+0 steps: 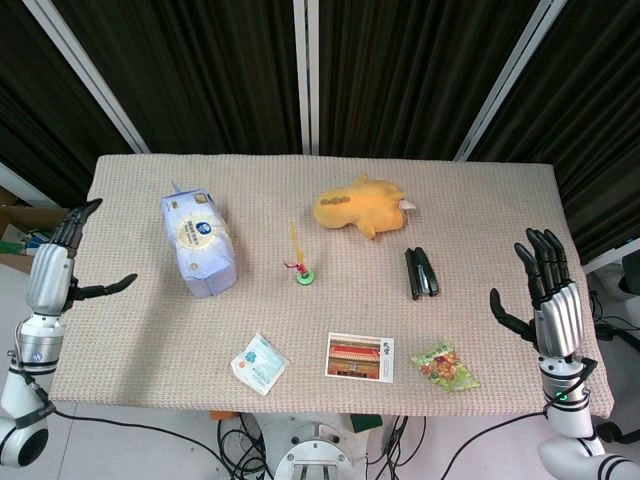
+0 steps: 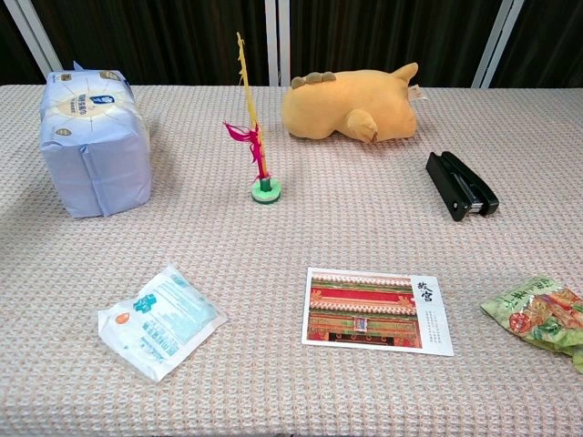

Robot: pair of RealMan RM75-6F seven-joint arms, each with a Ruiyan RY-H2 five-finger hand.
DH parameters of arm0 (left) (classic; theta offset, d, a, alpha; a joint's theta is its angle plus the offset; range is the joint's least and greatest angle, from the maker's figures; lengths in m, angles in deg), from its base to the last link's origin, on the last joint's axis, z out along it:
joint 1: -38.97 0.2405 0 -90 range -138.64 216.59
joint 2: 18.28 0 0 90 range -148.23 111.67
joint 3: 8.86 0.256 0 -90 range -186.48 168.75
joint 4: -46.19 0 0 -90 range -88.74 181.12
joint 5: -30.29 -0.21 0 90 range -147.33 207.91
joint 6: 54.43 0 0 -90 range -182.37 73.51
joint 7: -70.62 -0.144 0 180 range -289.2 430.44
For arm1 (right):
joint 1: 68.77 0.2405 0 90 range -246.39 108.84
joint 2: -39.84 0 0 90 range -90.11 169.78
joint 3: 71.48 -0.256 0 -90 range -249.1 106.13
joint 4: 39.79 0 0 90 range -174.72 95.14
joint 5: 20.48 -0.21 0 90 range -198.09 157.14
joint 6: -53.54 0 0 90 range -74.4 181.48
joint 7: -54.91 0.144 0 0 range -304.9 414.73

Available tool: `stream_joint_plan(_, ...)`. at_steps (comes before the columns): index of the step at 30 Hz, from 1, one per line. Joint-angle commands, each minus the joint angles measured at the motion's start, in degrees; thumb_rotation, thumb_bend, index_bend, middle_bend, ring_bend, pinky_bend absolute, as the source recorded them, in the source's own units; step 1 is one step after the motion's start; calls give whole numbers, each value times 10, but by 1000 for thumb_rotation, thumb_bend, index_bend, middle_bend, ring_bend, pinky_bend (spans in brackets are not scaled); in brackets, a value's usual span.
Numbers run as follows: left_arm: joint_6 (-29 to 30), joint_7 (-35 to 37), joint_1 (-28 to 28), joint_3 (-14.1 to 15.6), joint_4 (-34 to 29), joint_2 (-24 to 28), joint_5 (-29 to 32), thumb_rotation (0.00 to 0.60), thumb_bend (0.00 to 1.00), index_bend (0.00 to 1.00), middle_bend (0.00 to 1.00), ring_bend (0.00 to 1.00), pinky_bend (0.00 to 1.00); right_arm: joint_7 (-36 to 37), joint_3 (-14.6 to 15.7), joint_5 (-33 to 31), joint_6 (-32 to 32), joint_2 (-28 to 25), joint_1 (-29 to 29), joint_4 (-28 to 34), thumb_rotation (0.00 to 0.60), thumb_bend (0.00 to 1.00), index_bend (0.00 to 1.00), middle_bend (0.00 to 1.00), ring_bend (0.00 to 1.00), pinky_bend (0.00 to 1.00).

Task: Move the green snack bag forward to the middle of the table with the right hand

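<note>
The green snack bag (image 1: 444,366) lies flat near the table's front edge, right of centre; the chest view shows the bag (image 2: 539,316) at the far right. My right hand (image 1: 549,299) is raised at the table's right edge, open with fingers spread upward, apart from the bag and to its right. My left hand (image 1: 60,265) hangs off the table's left edge, open and holding nothing. Neither hand appears in the chest view.
A postcard (image 1: 360,357) lies just left of the bag. A black stapler (image 1: 420,272) sits behind it. A yellow plush toy (image 1: 358,207), a feathered shuttlecock (image 1: 303,270), a tissue pack (image 1: 198,243) and a small white packet (image 1: 259,363) spread over the beige table (image 1: 130,330).
</note>
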Motion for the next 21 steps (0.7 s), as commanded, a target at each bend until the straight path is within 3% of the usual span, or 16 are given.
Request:
stream_joint_plan(1,-33,47,-33,-14,39,-15,11,354,0,75,114,81,164,20,4,-6,8,15,1,-21,600,477,0,0,0,45)
stream_joint_plan(8,-35,46,-35,-2,30,-6,7,356,0,76,125,81,164,13,26,-7,-7,5,0,-19,600,477,0,3,0,45)
stream_joint_plan(13,-37,22,-36,9,15,5,2,359,0,78,125,81,164,-24,52,-7,-45,-28,-4,18,600,477,0,33,0,67)
stream_joint_plan(15,-42,2,-35,14,7,12,1,363,0,81,125,81,164,-46,81,-9,-93,-66,-7,59,600,475,0,50,0,85)
stream_joint_plan(18,-56,-70,-33,28,-6,27,2,409,0,83,125,81,164,-119,147,-27,-240,-185,0,193,600,431,0,24,0,91)
stream_joint_plan(21,-74,-139,-32,40,-24,40,8,438,0,83,125,81,164,-222,183,-62,-359,-287,20,320,600,380,0,0,0,76)
